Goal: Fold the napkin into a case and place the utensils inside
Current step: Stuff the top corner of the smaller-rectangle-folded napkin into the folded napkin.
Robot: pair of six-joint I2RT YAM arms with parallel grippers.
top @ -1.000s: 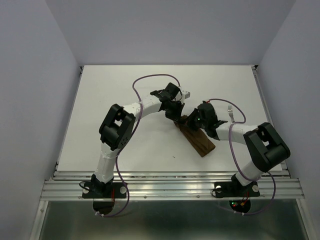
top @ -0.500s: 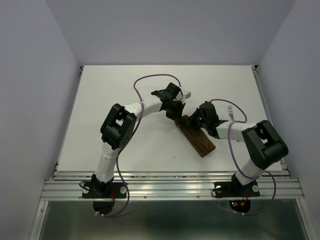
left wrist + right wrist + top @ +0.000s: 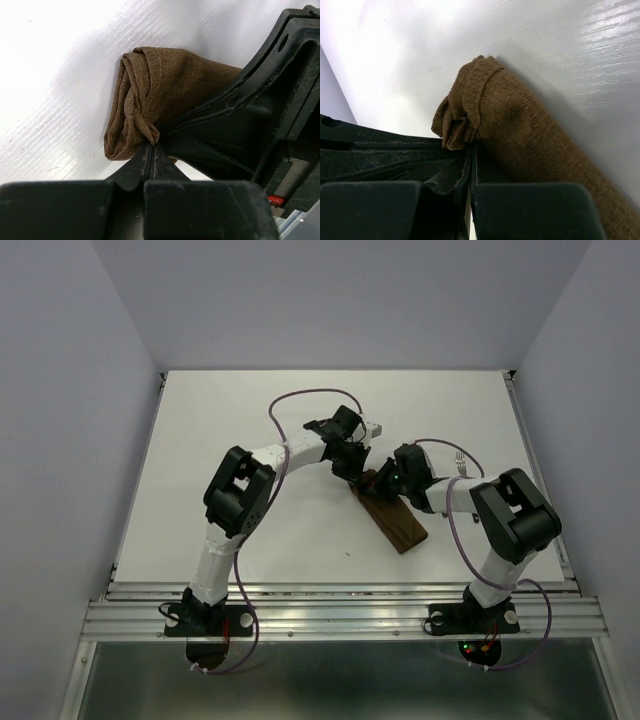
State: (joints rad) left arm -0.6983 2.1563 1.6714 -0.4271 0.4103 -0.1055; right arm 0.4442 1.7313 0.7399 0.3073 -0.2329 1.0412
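The napkin (image 3: 395,520) lies mid-table as a narrow dark brown folded strip, running diagonally from the centre toward the near right. My left gripper (image 3: 354,477) is shut, pinching bunched cloth (image 3: 160,80) at one corner of the strip's far end. My right gripper (image 3: 379,486) is shut too, pinching the other corner of that end (image 3: 457,125). The two grippers almost touch each other. A silver fork (image 3: 460,457), one of the utensils, lies on the table beyond the right forearm, partly crossed by its cable.
The white table (image 3: 230,430) is bounded by a metal rail (image 3: 340,598) along its near edge and by grey walls on the other sides. Purple cables (image 3: 285,400) loop above both forearms. The right gripper's black body (image 3: 270,100) fills the right of the left wrist view.
The right arm's elbow has swung left and farther back, drawing that arm in behind its gripper. Both grippers have kept their pinch on the strip's far end, which has barely shifted.
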